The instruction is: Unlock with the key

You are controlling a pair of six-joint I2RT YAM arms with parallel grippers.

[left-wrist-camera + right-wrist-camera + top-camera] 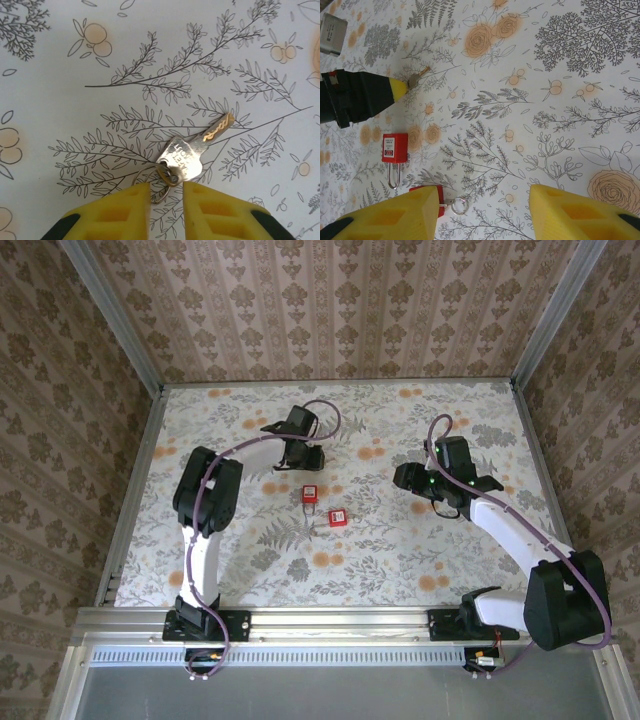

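While left tool (166, 191) is hovering narrowly parted around ring (150, 181), key (187, 156) is lying flat near surface (55, 115) middle, toward far edge. Risk: fingers closing on ring alone, key dangling or skidding away. Right tool (485, 202) is hanging half open well to the right of padlock (394, 148).

key (186, 156) silver, gold blade | padlock (395, 148) red | table (400, 560) white floral

Not much legible here tbh. The key (182, 156) has stamped lettering on its head, but I can't make out the words. The red padlock (394, 148) has a white sticker (390, 151), print too tiny to read.
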